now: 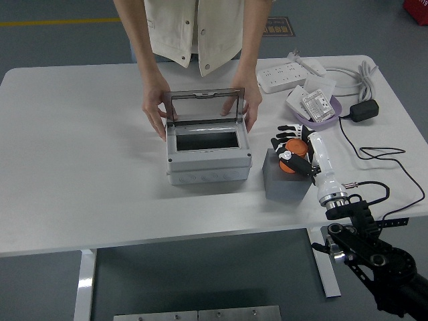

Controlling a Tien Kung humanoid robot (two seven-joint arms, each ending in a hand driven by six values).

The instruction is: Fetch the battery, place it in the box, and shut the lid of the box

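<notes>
atop the grey block (286, 182), right hand (292, 148) still open round orange cylindrical battery (291, 162)

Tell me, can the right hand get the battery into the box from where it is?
Probably yes. The right hand is open round the orange battery on the grey block beside the box. The person's hands hold the lid up, so the opening faces up, unobstructed.
</notes>
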